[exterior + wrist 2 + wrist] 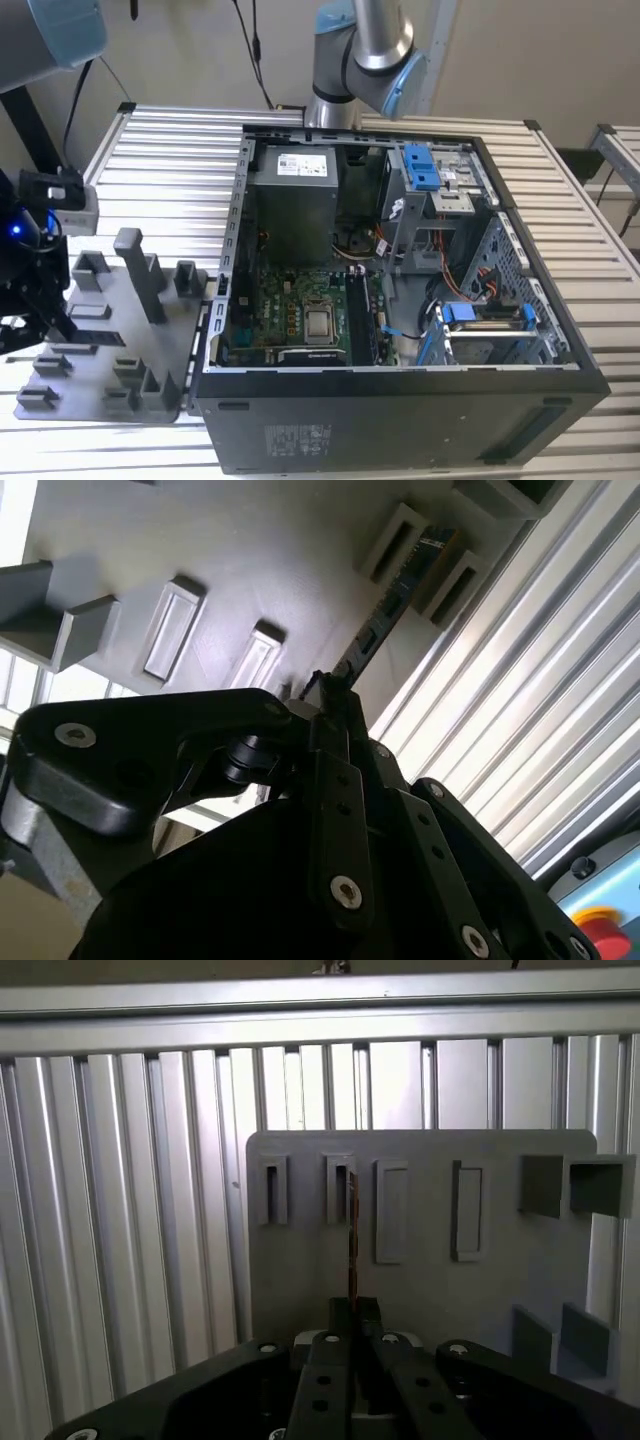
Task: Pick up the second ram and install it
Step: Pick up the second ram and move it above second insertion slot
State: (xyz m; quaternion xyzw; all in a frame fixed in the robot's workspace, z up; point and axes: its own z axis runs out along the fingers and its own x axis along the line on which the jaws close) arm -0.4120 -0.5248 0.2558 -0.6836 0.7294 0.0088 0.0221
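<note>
While the gripper (353,1305) sits clamped on the second ram (352,1230), the stick's far end is among the slots of the grey tray (430,1300), on the exterior view's left, and it's not yet in the computer case (400,430).

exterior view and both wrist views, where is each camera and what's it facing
Exterior view: off the arm, looking down on the computer case and grey tray; arm joints show.
First wrist view: behind the gripper, facing the tray squarely.
Second wrist view: beside the gripper, seeing the tray at a slant.
Both wrist views share the second ram at the gripper's tip.
</note>
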